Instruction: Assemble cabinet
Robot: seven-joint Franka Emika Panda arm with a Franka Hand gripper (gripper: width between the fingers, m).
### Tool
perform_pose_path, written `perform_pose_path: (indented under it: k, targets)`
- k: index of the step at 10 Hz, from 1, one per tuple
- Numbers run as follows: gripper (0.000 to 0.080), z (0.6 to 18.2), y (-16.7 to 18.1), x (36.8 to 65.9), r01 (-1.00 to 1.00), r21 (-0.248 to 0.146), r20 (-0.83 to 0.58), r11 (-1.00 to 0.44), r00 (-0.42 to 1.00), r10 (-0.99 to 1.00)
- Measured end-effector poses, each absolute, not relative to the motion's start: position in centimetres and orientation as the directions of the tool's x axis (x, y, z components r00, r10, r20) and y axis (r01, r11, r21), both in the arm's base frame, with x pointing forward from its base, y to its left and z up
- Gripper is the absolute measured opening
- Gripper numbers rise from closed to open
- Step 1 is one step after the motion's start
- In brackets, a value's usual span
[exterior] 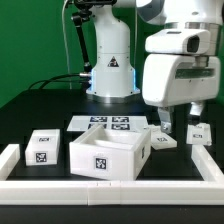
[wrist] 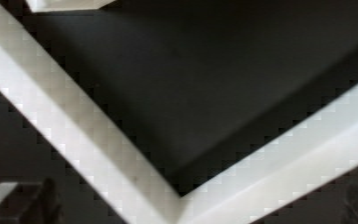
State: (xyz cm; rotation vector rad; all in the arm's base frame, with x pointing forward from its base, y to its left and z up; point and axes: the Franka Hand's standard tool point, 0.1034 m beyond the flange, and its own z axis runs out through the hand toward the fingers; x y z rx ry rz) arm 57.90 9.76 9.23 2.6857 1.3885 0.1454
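The cabinet body (exterior: 108,153) is a hollow white box with a tag on its front and stands at the table's middle front. My gripper (exterior: 181,118) hangs above the table at the exterior view's right, apart from the cabinet. Its jaws stand apart with nothing between them. A small white tagged block (exterior: 43,146) lies on the cabinet's other side, at the exterior view's left. Two white tagged parts (exterior: 160,139) (exterior: 199,131) lie under and beside the gripper. The wrist view shows only dark fingertips, the white rail corner (wrist: 176,160) and a white piece edge.
The marker board (exterior: 110,125) lies flat behind the cabinet, in front of the arm's base (exterior: 110,70). A low white border rail (exterior: 110,190) runs along the front and both sides. A white piece edge (wrist: 69,5) shows in the wrist view.
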Motion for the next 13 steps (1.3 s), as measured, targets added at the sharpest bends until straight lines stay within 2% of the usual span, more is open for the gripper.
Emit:
perform_pose_path:
  k: [1,4,8,10,13]
  targets:
    - [0.0798,9.1,8.9,56.5,0.856,0.134,0.007,-0.5,0.503,0.864]
    - [0.0798,8.9,7.8,54.5,0.907,0.093,-0.045,-0.41,0.416,0.908]
    - [0.0798,8.8,7.7,54.4,0.911,0.093,-0.045,-0.401,0.406,0.913]
    - [0.0798,8.0,6.2,52.2,0.933,0.081,-0.048,-0.351,0.355,0.934]
    - [0.0798,7.1,4.1,49.4,0.935,0.057,-0.054,-0.351,0.353,0.934]
